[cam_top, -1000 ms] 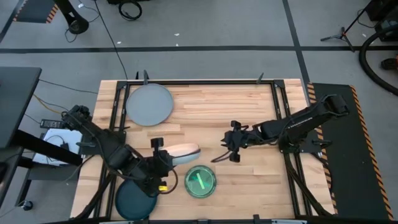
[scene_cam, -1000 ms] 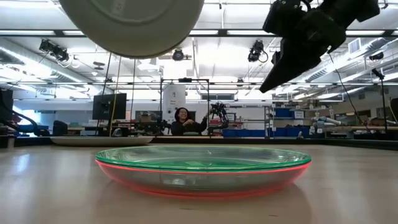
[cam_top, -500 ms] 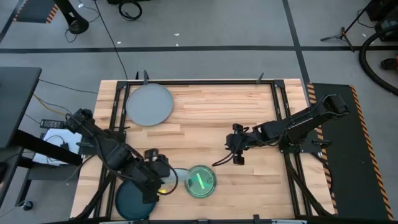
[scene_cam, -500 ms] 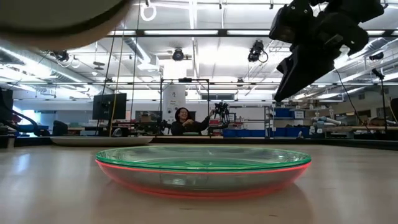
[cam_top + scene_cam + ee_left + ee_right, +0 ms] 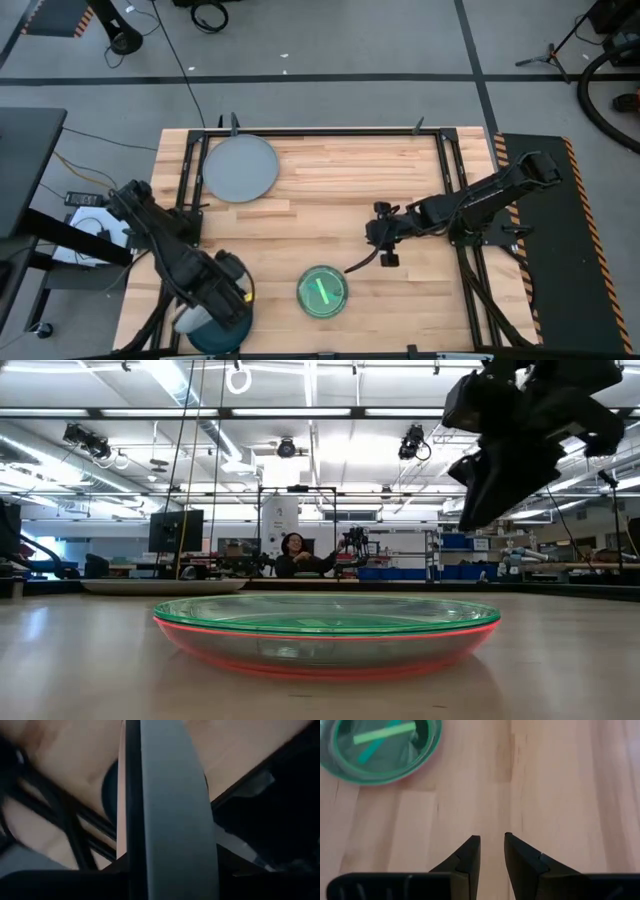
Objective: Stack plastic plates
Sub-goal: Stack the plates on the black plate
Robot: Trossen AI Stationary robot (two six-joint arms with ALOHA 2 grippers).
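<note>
L gripper [image 5: 222, 297] pinches pale plate [image 5: 170, 820] edge-on over dark teal plate [image 5: 215, 332] to stack; R gripper [image 5: 492, 851] empty, fingers slightly apart.

Your overhead camera looks straight down on the whole bench [image 5: 330, 190]. Your low camera sits at bench height, close to the green plate [image 5: 326, 613], facing the room. That plate [image 5: 322, 291] appears overhead too, and in the right wrist camera, which points down at the boards. Your left wrist camera is almost blocked by a plate edge [image 5: 172, 820].
</note>
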